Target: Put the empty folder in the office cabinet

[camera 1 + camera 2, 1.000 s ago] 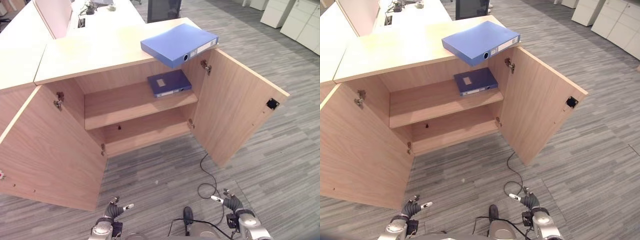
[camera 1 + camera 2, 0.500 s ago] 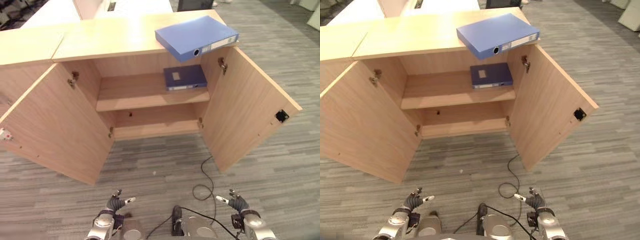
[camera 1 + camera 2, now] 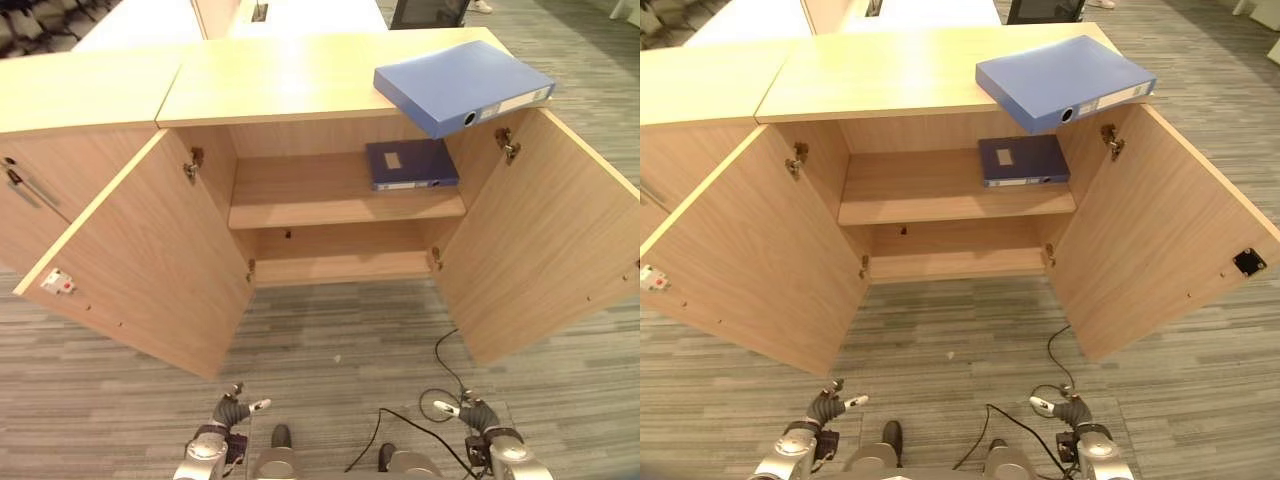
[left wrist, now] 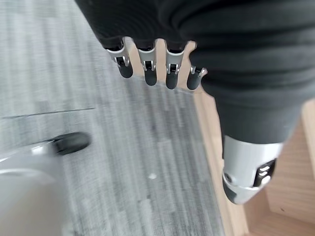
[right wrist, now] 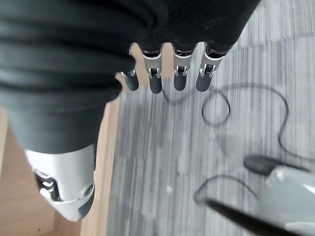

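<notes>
Blue rectangular folder overhangs the counter front edge above the open wooden cabinet. Left hand and right hand hang low, fingers relaxed, empty.

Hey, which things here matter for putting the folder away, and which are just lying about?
For the job:
- light blue folder on the cabinet top
- open wooden cabinet
- left hand and right hand, both empty

Lying about:
- dark blue folder already on the upper shelf

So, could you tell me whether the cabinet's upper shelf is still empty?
No, a dark blue folder already lies flat on the upper shelf, at its right end.
</notes>
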### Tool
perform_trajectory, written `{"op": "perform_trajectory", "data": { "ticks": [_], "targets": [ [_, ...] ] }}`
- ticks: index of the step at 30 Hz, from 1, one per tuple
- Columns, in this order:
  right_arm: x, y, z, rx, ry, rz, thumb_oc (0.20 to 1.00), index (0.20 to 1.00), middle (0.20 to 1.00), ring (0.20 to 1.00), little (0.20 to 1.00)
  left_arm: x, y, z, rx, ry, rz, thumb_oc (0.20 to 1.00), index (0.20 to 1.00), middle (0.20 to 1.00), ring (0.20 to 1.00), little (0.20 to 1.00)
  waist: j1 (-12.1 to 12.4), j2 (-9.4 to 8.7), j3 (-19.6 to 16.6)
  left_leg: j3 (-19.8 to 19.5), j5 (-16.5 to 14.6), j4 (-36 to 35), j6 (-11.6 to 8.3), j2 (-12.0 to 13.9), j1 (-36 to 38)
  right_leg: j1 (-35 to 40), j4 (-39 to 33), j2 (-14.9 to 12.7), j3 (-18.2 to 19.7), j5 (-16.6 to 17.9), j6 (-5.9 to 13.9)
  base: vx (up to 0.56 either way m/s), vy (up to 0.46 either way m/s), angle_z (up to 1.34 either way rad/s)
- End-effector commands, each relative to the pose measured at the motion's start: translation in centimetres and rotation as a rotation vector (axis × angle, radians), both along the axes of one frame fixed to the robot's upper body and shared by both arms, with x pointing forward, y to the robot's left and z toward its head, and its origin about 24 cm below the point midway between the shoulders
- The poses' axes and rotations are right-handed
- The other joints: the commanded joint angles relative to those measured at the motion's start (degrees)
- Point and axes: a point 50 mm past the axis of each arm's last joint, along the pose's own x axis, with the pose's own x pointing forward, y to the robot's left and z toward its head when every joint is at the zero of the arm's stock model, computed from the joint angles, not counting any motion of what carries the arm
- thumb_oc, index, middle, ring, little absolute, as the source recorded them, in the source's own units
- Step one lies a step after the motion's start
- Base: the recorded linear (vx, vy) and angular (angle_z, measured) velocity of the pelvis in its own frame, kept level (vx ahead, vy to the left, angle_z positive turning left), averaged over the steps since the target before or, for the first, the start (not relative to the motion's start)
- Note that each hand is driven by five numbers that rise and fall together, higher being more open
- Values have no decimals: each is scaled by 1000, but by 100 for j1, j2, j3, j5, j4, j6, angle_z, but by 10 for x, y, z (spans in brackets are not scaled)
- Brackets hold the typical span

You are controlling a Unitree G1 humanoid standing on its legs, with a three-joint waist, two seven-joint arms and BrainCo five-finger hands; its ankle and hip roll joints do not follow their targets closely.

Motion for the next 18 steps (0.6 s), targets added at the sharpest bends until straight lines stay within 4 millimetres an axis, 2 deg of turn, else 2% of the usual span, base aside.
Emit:
{"op": "perform_trajectory", "data": {
  "ticks": [1, 3, 4, 5, 6, 7, 8, 9, 10, 13, 16, 18],
  "targets": [
    [24, 2, 15, 4, -107, 20, 1000, 1000, 1000, 1000, 1000, 11, 10, 16, 44, -90, -47, 1000, 1000, 1000, 1000, 1000, 58, -48, 138, -266, -310, 725, 109, 196, -599, 458, 730, -323, 157, 1285, 635, 69, 168, -6],
    [28, 6, 15, 17, -119, 14, 1000, 1000, 1000, 1000, 1000, 16, 16, 22, 59, -116, -54, 1000, 1000, 1000, 1000, 1000, 49, 80, 278, -245, -454, 723, 248, 209, -464, 132, 1223, -401, -91, 1534, 701, 131, 126, 4],
    [27, 7, 14, 19, -115, 11, 1000, 1000, 1000, 1000, 1000, 16, 17, 23, 59, -119, -50, 1000, 1000, 1000, 1000, 1000, 30, 118, 286, -260, -480, 687, 266, 201, -392, 12, 1321, -408, -144, 1467, 678, 301, 144, 4],
    [24, 5, 13, 15, -104, 8, 1000, 1000, 1000, 1000, 1000, 16, 21, 24, 67, -123, -32, 1000, 1000, 1000, 1000, 1000, -28, 149, 287, -314, -549, 564, 253, 139, -187, -191, 1042, -390, -344, 1244, 597, 237, 71, -1],
    [24, 5, 13, 15, -104, 8, 1000, 1000, 1000, 1000, 1000, 16, 21, 24, 67, -123, -31, 1000, 1000, 1000, 1000, 1000, -45, 146, 302, -330, -555, 560, 250, 136, -168, -164, 1049, -397, -363, 1224, 595, 333, 11, -15],
    [24, 3, 14, 9, -104, 7, 1000, 1000, 1000, 1000, 1000, 16, 22, 24, 70, -121, -19, 1000, 1000, 1000, 1000, 1000, -101, 131, 293, -300, -651, 460, 206, 86, 18, -231, 468, -444, -648, 1021, 537, 244, -62, -11],
    [26, 2, 15, 5, -108, 8, 1000, 1000, 1000, 1000, 1000, 17, 22, 23, 68, -122, -15, 1000, 1000, 1000, 1000, 1000, -162, 121, 299, -328, -706, 390, 171, 56, 130, -318, 56, -415, -760, 933, 499, 252, -64, -13],
    [26, 2, 15, 5, -108, 8, 1000, 1000, 1000, 1000, 1000, 17, 22, 23, 67, -122, -15, 1000, 1000, 1000, 1000, 1000, -177, 136, 311, -343, -723, 381, 162, 74, 158, -276, 43, -400, -786, 914, 495, 285, -122, 5],
    [26, 1, 15, 3, -110, 4, 1000, 1000, 1000, 1000, 1000, 16, 19, 21, 71, -110, -27, 1000, 1000, 1000, 1000, 1000, -330, 114, 304, -495, -820, 287, 106, -17, 347, -380, -685, -266, -558, 945, 515, 289, -121, 20],
    [22, -2, 13, 2, -97, -10, 1000, 1000, 1000, 1000, 1000, 18, 15, 20, 75, -115, -48, 1000, 1000, 1000, 1000, 1000, -531, 154, 322, -715, -893, 231, 37, -24, 517, -425, -931, -38, 253, 1027, 591, 219, -109, 48],
    [19, -3, 12, 1, -88, -11, 1000, 1000, 1000, 1000, 1000, 16, 15, 18, 74, -106, -46, 1000, 1000, 1000, 1000, 1000, -529, 173, 274, -739, -915, 225, 1, 3, 589, -289, -1030, -54, 339, 1064, 540, 161, -173, 64],
    [15, -6, 11, -7, -71, -2, 1000, 1000, 1000, 1000, 1000, 9, 13, 13, 62, -83, -34, 1000, 1000, 1000, 1000, 1000, -534, 251, 164, -806, -863, 183, -131, 173, 667, -151, -1070, -4, 172, 970, 428, 145, -258, -4]
  ]
}}
